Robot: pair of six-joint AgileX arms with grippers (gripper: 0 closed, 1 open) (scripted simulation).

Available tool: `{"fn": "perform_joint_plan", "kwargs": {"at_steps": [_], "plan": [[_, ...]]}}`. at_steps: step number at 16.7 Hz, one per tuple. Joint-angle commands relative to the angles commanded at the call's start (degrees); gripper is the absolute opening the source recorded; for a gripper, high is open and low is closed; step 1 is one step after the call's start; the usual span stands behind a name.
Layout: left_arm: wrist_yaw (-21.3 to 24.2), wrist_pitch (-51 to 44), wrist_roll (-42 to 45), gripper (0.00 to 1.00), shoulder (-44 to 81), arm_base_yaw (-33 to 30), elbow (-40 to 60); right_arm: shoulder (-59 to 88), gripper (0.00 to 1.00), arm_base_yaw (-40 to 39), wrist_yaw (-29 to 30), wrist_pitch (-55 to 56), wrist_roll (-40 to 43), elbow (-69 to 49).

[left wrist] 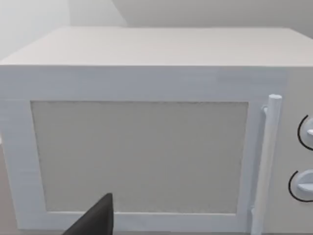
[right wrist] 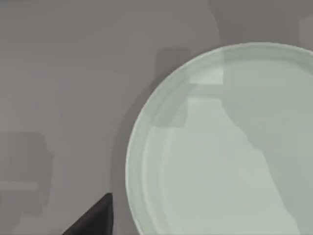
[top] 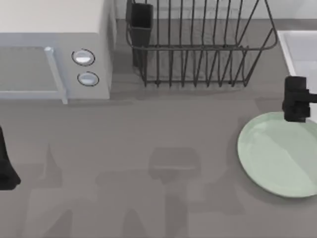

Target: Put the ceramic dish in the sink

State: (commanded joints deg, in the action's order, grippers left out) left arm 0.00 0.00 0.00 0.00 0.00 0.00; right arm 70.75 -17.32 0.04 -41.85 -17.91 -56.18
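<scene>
The ceramic dish (top: 280, 153) is a pale mint-green round plate lying flat on the grey counter at the right side, partly cut by the view's right edge. In the right wrist view the dish (right wrist: 220, 147) lies directly below the camera. My right gripper (top: 296, 101) hovers over the dish's far rim, between the dish and the sink. The sink (top: 286, 49), light grey with a whitish rim, sits at the far right corner. My left gripper (top: 6, 171) is parked at the left edge of the table, facing the microwave.
A white microwave (top: 54, 59) with its door shut stands at the back left and faces the camera in the left wrist view (left wrist: 142, 147). A black wire dish rack (top: 198, 49) stands at the back centre, left of the sink. Bare grey counter (top: 158, 163) spans the middle.
</scene>
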Motion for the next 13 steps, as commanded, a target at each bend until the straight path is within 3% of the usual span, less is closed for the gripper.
{"fn": "perform_joint_plan", "kwargs": {"at_steps": [7,13], "plan": [[0.0,0.0,0.0,1.00,0.0,0.0,0.0,32.9,1.00,-7.4,0.0,-17.8,-7.6,-24.0],[0.0,0.0,0.0,1.00,0.0,0.0,0.0,41.4,1.00,-9.4,0.0,-22.6,-9.7,-30.4]]}}
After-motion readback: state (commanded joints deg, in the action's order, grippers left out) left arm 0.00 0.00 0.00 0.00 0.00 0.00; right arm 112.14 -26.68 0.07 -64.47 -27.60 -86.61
